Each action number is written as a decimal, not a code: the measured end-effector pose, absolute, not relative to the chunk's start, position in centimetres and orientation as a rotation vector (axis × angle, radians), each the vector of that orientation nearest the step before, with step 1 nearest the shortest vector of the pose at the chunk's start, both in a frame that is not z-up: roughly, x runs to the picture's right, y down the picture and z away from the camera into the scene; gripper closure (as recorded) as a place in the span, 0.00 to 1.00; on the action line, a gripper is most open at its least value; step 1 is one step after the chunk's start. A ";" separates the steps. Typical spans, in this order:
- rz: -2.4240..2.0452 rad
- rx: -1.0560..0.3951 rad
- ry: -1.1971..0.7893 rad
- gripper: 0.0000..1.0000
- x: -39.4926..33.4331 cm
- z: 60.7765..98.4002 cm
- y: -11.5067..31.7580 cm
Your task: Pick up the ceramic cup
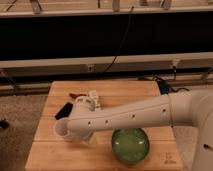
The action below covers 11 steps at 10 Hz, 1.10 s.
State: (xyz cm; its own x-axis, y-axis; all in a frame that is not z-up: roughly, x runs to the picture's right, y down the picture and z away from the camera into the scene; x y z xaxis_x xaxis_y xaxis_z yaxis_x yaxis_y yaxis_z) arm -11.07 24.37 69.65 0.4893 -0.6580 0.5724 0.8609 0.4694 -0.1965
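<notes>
Small white ceramic cup (60,129) sits on the wooden tabletop (125,92) beside the white arm (135,115). The claw (91,101) hovers nearby; I cannot tell how far open it is.

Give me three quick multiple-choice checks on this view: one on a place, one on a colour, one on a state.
1. The bowl sits: A. near the table's front edge B. at its back left corner C. on the floor.
2. The bowl is: A. red B. green C. blue.
3. With the gripper over the table's left side, the cup is: A. lifted clear B. inside the bowl C. resting on the table.

Answers: 1 A, it lies in front of the arm, by the near edge. 2 B, its surface shows green. 3 C, it stands at the front left with its rim up, nearer the front edge than the gripper.
</notes>
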 end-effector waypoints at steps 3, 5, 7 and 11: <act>-0.969 -0.500 -0.460 0.20 -11.1 69.9 24.5; -0.969 -0.500 -0.462 0.20 -11.1 70.0 24.6; -0.969 -0.499 -0.465 0.20 -11.1 70.2 24.7; -0.969 -0.498 -0.470 0.26 -11.2 70.4 24.8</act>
